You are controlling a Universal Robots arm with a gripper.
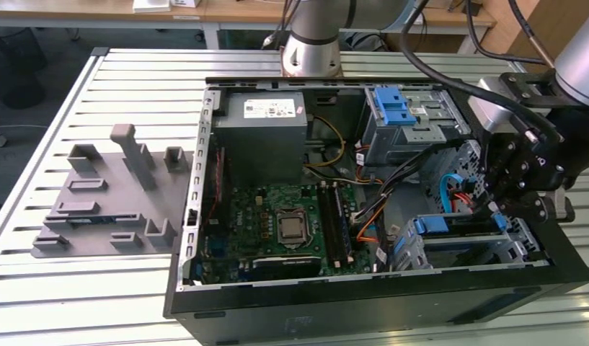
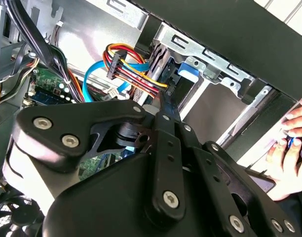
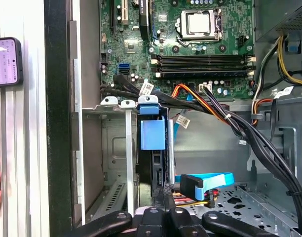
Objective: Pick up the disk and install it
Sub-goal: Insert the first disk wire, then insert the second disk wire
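Gripper point(image 1: 493, 211) sits low inside the case on the exterior view's right. Its tips look drawn together point(image 3: 165, 195), right against the near end of the disk. I cannot tell whether anything is pinched between them.

Scene, largest first:
- Slatted metal table point(image 1: 121, 72) carries everything.
- Black tower case point(image 1: 371, 306) lies on its side with the side panel off.
- Grey moulded fixture point(image 1: 112, 194) lies on the table on the exterior view's left, apart from the case.
- Grey power supply point(image 1: 265, 130) is in the far corner of the case.
- Green motherboard point(image 1: 275, 216) lies flat in the case floor, with the bare processor near its middle. I also see it in the first wrist view point(image 3: 190, 44).
- Metal drive cage point(image 1: 467, 249) is at the near right corner of the case, just below the gripper.
- Disk point(image 3: 153, 133) stands on edge in a slot of that cage, blue carrier tab facing out. The tab also shows in the exterior view point(image 1: 458, 225) and in the second wrist view point(image 2: 188, 69), just beyond the gripper's tip point(image 2: 162, 98).
- Blue flat cable point(image 3: 205, 180) and a red-orange-yellow wire bundle point(image 2: 129, 64) run just beside the disk.
- Phone point(image 3: 5, 61) lies on the table outside the case wall.
- A person's hand point(image 2: 289, 143) is outside the case.
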